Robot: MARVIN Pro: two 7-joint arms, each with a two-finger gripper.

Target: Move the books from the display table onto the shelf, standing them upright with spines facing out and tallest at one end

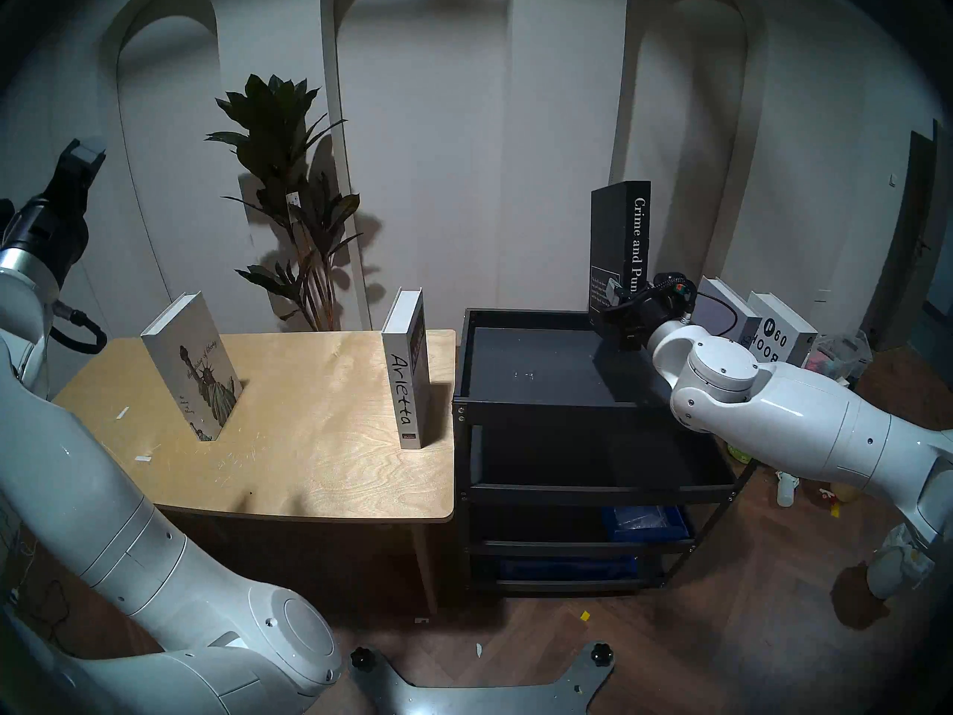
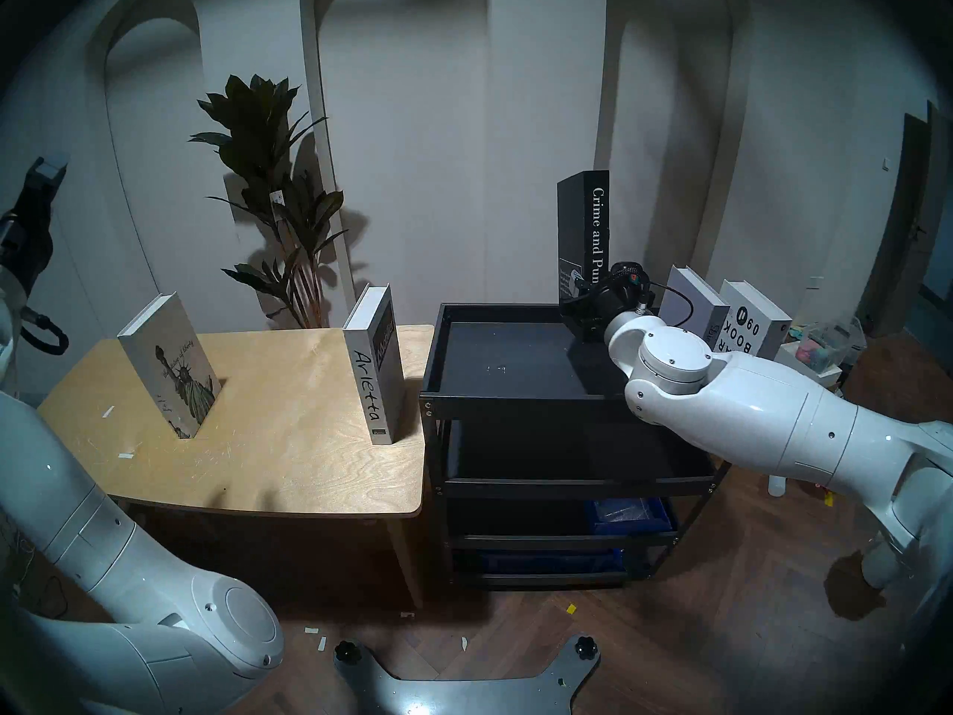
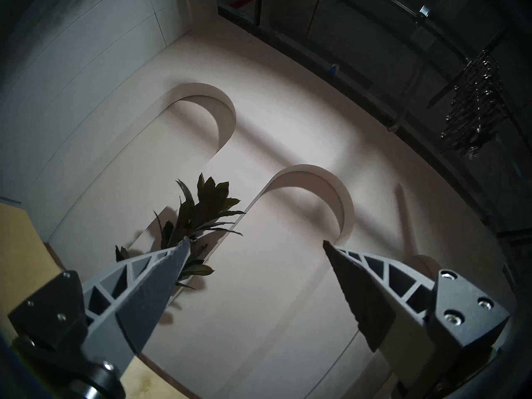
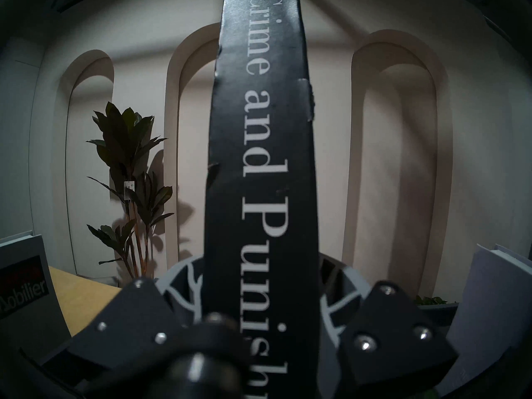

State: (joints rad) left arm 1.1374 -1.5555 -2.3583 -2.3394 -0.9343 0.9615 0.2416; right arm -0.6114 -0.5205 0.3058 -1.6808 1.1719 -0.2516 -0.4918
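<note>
While the room stays dim, the display table (image 1: 309, 440) shows pale plywood with scratches and a few scraps of white tape, butted against the shelf (image 1: 541, 404), a black metal trolley with a lipped top tray and blue bins (image 1: 644, 523) lower down. Behind both: a white wall with arched niches (image 1: 417, 131) and a tall dark-leaved plant (image 1: 294, 208). Floor is dark wood, littered with small bits.

Two books remain upright on the table: the Statue of Liberty book (image 1: 196, 368) at the left, tilted back, and "Arietta" (image 1: 407, 384) near the right edge, spine toward the camera. Right of the trolley, two more stand together on something hidden by the arm: a grey book (image 1: 727, 311) and the white "Design Hotels Yearbook 09" (image 1: 784, 332) (lettering upside down).

The right gripper (image 4: 259, 297) clamps "Crime and Punishment" (image 1: 621, 244) low on its spine; the book is held vertical in the air above the right part of the top tray, its foot clear of the tray. The right forearm blocks the tray's right side.

The left gripper (image 3: 256, 243) is raised at far left, fingers spread wide, holding nothing, aimed at the wall.
</note>
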